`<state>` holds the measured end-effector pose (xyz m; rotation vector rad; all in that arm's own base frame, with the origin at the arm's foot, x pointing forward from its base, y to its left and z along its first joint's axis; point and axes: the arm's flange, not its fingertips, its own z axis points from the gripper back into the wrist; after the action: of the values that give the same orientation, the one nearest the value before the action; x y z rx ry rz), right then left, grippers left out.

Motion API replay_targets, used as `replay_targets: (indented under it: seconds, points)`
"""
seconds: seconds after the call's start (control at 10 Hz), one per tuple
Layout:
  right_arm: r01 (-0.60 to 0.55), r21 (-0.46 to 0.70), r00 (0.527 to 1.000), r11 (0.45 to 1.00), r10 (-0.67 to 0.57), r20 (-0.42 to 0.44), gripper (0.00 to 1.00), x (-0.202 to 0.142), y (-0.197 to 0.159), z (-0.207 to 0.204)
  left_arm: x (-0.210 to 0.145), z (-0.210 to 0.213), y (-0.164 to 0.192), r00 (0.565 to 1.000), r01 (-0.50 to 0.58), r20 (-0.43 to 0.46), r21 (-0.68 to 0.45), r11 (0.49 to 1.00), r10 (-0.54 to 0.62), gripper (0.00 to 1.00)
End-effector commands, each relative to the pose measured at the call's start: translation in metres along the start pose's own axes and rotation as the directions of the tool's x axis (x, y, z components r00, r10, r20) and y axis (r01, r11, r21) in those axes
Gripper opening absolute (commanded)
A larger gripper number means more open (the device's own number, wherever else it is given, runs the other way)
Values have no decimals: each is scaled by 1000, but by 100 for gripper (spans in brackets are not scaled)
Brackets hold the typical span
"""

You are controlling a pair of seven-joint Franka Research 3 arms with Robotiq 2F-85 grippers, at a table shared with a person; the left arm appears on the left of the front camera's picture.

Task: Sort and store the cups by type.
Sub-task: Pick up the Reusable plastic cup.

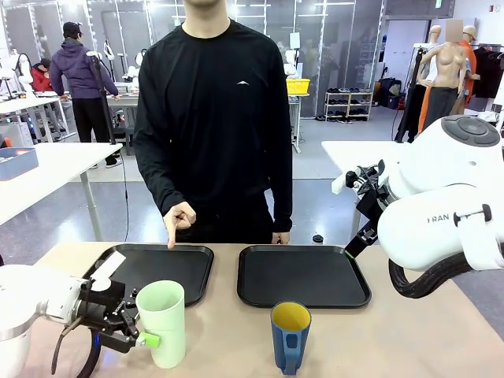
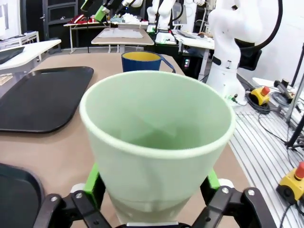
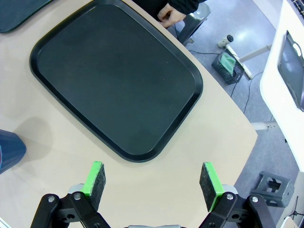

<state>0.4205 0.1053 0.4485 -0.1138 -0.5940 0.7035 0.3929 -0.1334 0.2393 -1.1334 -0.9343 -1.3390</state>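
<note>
Brightness: bright and even in all three views, lit from overhead room lights.
Shadows: soft and faint; a pale one lay on the tabletop left of the right gripper, beside the blue mug.
Glare: a dull sheen on the black tray ahead of that gripper.
Focus: the mint tumbler between the left gripper's pads looked slightly soft.
Distortion: wide-angle bowing at the edges of the wrist views.
Blur: no motion smear.
</note>
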Motion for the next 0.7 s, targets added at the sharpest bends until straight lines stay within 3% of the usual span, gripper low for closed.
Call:
replay_targets:
  seconds: [0.0,0.1,0.2,0.3,0.4,0.5,0.6]
  points:
    - [2,3,1000,1000,-2,-1,100,0,0,0,-1,-1,7,1000,-17,-20,23,1000,18,80]
    - [2,3,1000,1000,-2,-1,100,0,0,0,-1,-1,8,999,-24,-28,26,999,24,61]
    - [2,3,1000,1000,-2,-1,100,0,0,0,0,-1,8,999,-27,-29,31,999,28,79]
    - [2,3,1000,1000,-2,-1,100,0,0,0,0,-2,9,999,-29,-33,29,999,30,41]
    - [2,3,1000,1000,-2,-1,100,0,0,0,1,-3,9,999,-32,-38,25,999,33,59]
    - [2,3,1000,1000,-2,-1,100,0,0,0,2,-3,9,999,-29,-39,19,999,30,22]
    - [2,3,1000,1000,-2,-1,100,0,0,0,6,-2,7,999,-10,-48,24,1000,12,39]
